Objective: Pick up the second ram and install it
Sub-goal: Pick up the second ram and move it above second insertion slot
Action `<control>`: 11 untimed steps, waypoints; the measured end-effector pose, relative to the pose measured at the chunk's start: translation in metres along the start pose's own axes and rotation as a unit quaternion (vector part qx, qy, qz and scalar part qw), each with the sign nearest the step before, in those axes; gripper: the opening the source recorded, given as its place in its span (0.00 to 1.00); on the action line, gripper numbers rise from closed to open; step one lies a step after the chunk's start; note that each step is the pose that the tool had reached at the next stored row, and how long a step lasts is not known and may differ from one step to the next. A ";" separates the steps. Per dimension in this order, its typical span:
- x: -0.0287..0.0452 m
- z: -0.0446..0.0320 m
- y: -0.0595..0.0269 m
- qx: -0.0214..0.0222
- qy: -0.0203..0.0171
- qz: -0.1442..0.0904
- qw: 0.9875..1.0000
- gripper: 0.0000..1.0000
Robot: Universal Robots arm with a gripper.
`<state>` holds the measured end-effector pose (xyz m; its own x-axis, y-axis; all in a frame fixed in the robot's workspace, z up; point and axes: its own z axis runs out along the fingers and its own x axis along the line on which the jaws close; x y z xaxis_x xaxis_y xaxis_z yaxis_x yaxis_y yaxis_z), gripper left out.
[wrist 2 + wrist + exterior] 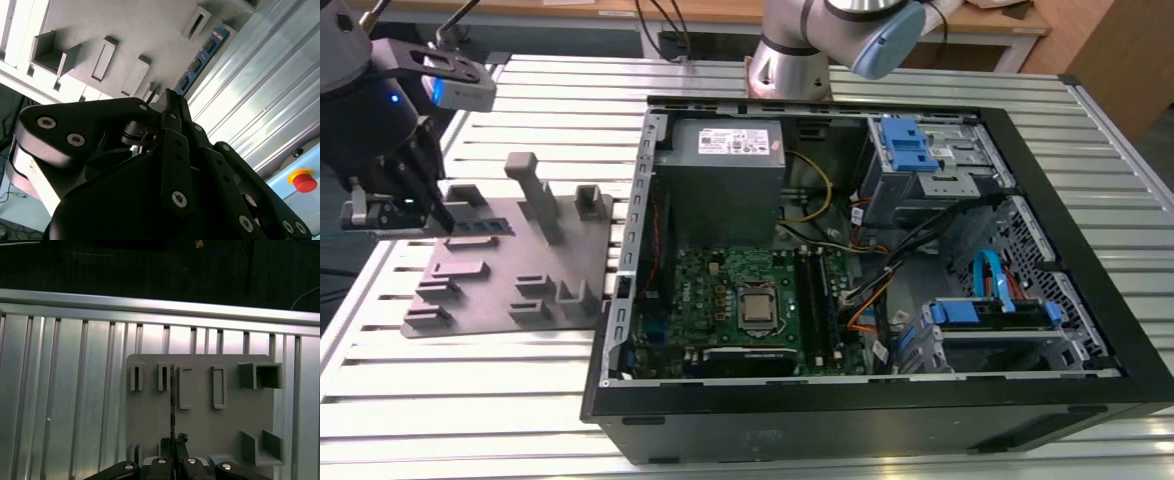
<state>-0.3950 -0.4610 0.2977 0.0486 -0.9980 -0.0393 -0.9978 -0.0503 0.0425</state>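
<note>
At the exterior view's left, I am holding my gripper [398,208] low over the left end of the grey tray [520,290], which is lying on the ribbed metal table [454,400]. The second ram [478,226] is held up clear of the tray, just right of my gripper, with its near end reaching in between my fingertips.

In the first wrist view I am looking along its edge. The second ram [172,400] is showing as a thin dark line running across the tray [200,430] into my gripper [173,441], whose jaws are drawn narrow and are clamping the strip's end. In the second wrist view the second ram [201,59] is showing its blue face and black chips beyond my gripper [171,97].

Further right in the exterior view, the open computer case [854,430] is lying on its side just beside the tray. Its green motherboard [720,275] is facing up, with the grey power supply [720,185] beyond it and a blue drive bracket [907,145] towards the far right. My arm's base [787,70] is standing behind the case.
</note>
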 end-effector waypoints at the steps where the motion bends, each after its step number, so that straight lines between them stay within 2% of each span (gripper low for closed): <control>1: 0.0000 -0.0015 0.0001 0.000 0.000 0.000 1.000 0.11; 11: -0.0007 -0.0183 0.0008 0.000 0.000 0.000 1.000 0.11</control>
<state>-0.3950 -0.4610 0.3161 0.0486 -0.9980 -0.0394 -0.9978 -0.0503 0.0425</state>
